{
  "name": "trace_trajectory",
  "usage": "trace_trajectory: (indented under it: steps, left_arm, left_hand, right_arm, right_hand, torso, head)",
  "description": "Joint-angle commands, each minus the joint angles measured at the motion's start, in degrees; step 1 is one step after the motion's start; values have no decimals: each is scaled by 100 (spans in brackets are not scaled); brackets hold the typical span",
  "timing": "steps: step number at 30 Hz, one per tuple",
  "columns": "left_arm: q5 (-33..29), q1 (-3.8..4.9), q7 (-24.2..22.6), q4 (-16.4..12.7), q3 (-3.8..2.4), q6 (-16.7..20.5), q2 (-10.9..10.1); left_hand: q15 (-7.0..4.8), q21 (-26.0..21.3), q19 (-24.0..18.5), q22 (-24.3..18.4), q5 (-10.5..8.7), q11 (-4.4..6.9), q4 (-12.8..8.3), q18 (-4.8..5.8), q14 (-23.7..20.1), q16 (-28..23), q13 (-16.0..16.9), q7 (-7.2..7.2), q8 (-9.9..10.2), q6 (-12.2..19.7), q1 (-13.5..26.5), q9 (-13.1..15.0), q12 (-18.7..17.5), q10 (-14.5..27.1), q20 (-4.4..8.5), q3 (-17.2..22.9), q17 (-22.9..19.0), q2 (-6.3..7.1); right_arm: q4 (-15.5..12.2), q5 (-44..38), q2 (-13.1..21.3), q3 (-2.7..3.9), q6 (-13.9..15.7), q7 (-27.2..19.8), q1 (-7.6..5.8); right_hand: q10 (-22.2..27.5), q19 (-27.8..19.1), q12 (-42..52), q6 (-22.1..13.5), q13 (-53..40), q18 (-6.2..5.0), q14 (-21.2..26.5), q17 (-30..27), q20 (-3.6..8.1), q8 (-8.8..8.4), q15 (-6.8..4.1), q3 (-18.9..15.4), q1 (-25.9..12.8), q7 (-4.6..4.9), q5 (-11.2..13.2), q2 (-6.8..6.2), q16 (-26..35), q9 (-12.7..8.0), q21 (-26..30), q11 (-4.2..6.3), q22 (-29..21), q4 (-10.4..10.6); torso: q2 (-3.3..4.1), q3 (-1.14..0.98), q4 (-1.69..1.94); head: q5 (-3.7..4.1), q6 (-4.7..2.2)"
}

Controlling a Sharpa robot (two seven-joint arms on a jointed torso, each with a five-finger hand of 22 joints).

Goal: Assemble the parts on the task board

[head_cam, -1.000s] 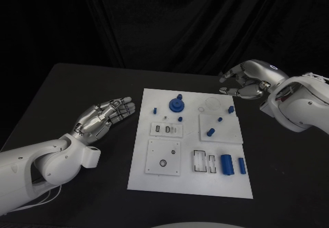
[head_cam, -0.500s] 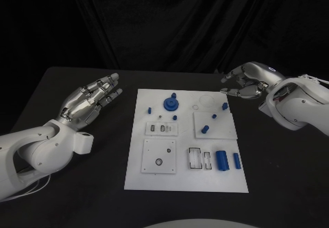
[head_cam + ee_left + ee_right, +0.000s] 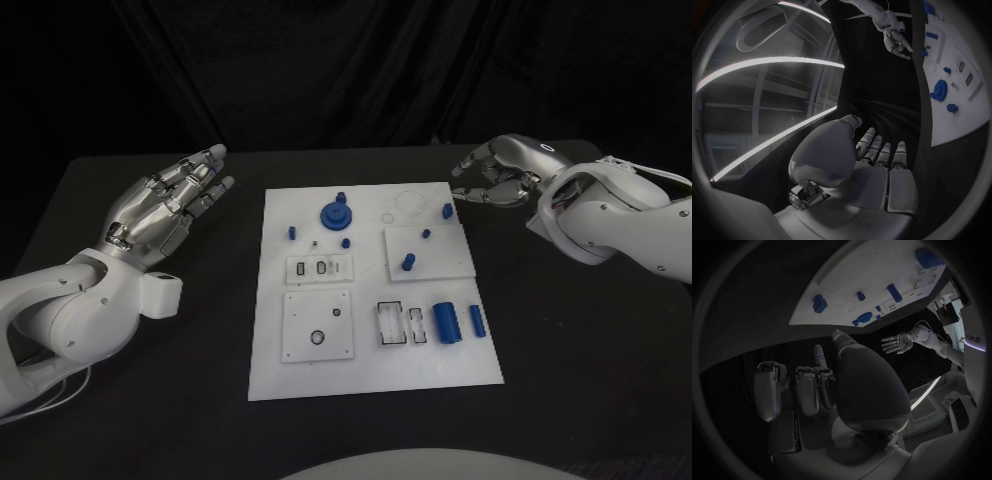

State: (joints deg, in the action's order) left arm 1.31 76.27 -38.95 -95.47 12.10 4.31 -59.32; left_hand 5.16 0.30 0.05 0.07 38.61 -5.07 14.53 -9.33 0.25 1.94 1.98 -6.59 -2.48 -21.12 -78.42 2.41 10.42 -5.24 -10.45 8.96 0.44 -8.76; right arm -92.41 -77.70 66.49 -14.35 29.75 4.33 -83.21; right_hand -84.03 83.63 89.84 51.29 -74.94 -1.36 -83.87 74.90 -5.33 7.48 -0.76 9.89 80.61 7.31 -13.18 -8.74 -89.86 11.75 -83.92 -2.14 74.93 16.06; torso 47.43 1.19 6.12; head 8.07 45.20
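Task board (image 3: pixel 361 350) lies flat in the middle of the bench (image 3: pixel 577 350), with blue parts (image 3: pixel 335 213) scattered over it, none yet grasped. Left hand (image 3: pixel 162 200) hovers beside the board's left edge, released, fingers stretched, holding nothing. Right hand (image 3: pixel 498 178) hangs near the far right corner, fingers curled inward and empty, probably preparing to pick a nearby part.

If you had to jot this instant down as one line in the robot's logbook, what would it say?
left hand: open, raised beside task board | right hand: fingers curled, empty, at board's far corner | blue parts: untouched on board
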Motion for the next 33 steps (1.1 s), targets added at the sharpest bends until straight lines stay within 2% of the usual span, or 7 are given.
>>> trace_trajectory:
  steps: [1,5,9,15,16,24,33]
  left_arm:
    - [67,3,-1113,29,0,-153,25]
    - [68,0,-1086,55,0,-223,36]
    - [68,-3,-1062,72,0,-271,43]
    - [68,-7,-1025,92,0,-311,58]
    - [68,-8,-1019,97,0,-318,61]
    - [68,-15,-986,133,0,-383,90]
    - [68,-22,-940,161,0,-446,97]
  left_hand:
    - [98,-18,6,5,29,-86,-34,17,3,58,10,-61,-3,-24,-87,11,68,-22,-80,6,16,-10]
    - [205,-13,13,10,38,-152,-48,26,33,149,18,-111,-11,-69,-121,16,129,-53,-176,15,37,-26]
    - [266,-9,18,14,49,-198,-58,34,58,211,25,-137,-16,-100,-143,20,186,-85,-229,26,50,-36]
    - [292,-7,20,15,71,-237,-71,37,73,238,30,-165,-25,-145,-161,26,224,-110,-253,41,55,-45]
    - [292,-7,20,15,71,-237,-71,37,73,238,30,-165,-25,-145,-161,26,224,-110,-253,41,55,-45]
    - [330,-4,25,19,96,-306,-107,45,95,288,38,-216,-44,-247,-198,39,293,-153,-280,81,64,-59]
    - [393,2,33,24,106,-373,-131,53,130,362,45,-262,-60,-330,-216,49,363,-198,-335,119,78,-65]
  right_arm:
    - [58,-5,-5,4,78,-63,73]
    - [99,-5,-22,3,84,-95,158]
    - [123,-5,-38,3,112,-115,234]
    - [147,-5,-68,4,185,-137,286]
    - [153,-5,-77,4,189,-141,292]
    - [187,-5,-136,4,195,-155,356]
    - [238,-5,-193,4,152,-137,407]
  right_hand:
    - [-597,190,16,-27,-1506,-39,-613,1510,-10,-26,-22,-36,59,-20,59,-6,-14,-14,-13,-3,1277,24]
    - [-597,186,16,-16,-1506,-40,-613,1510,-9,-24,-23,-57,71,-19,103,-12,-14,-22,-7,-4,1274,33]
    - [-597,184,16,-12,-1506,-41,-613,1510,-7,-27,-22,-95,74,-15,186,-21,-14,-39,-3,-6,1273,48]
    - [-597,170,16,-2,-1506,-47,-613,1510,-11,-34,-16,-192,13,-7,420,-13,-14,-82,21,-14,1265,62]
    - [-597,169,16,-2,-1506,-47,-613,1510,-12,-35,-16,-196,11,-7,431,-14,-14,-85,22,-15,1265,62]
    - [-597,153,16,-7,-1506,-54,-613,1510,-14,-40,-13,-225,9,-4,514,-27,-14,-101,45,-19,1256,59]
    - [-597,136,16,-9,-1506,-60,-613,1510,-17,-43,-8,-242,22,2,576,-34,-14,-114,69,-24,1248,54]
  torso:
    - [-17,-11,-11]
    - [-22,-7,-13]
    - [-21,10,9]
    - [-17,19,8]
    - [-14,12,1]
    - [-19,2,5]
    - [-22,9,-3]
  head:
    - [109,24]
    - [153,45]
    - [229,82]
    - [247,137]
    - [246,140]
    - [272,130]
    - [252,118]
